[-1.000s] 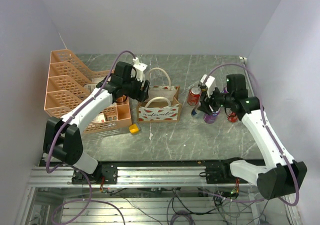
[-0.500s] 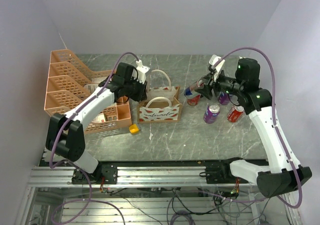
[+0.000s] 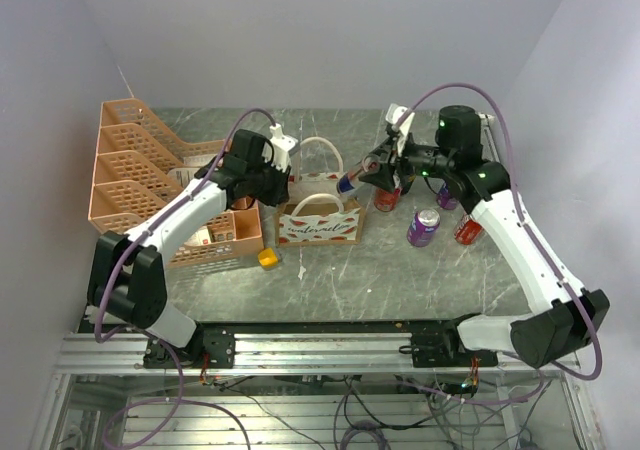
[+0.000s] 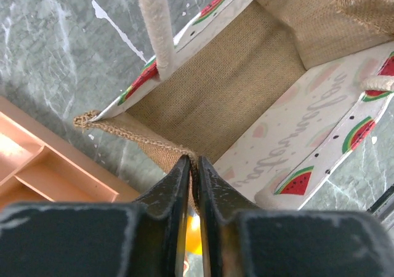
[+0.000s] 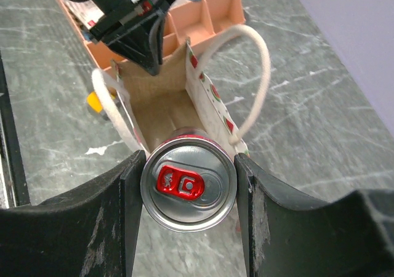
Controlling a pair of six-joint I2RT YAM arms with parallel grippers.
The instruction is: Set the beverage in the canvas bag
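We see the right claw [image 5: 188,194] closed across the body of the beverage can [image 5: 186,181], one finger [image 5: 126,221] on each side, w/ the can filling the gap btwn them. The can's silver lid and red pull tab face straight back at the wrist cam, so its long axis runs away from the wrist, base end leading. That base end points at the open mouth of the canvas bag [image 5: 161,108].

From the top cam the can [image 3: 349,182] is up off the bench [image 3: 400,280], tilted well off upright. Its axis slants from the right claw [image 3: 372,173] down and left toward the bag's right rim. We can't tell whether the base has crossed the rim.

The left claw [image 4: 192,163] is pinched nearly shut on the tan woven edge of the canvas bag [image 4: 234,92] at its left end wall. The bag stands upright, mouth open, white handles [image 5: 258,61] looped up, watermelon panel toward the arms.

Farther out, an orange tray rack [image 3: 150,170] sits just left of the bag and a small yellow item [image 3: 268,258] lies near the bag's front left corner. To the right, a purple can [image 3: 424,227] and a red can [image 3: 467,230] rest on the bench.
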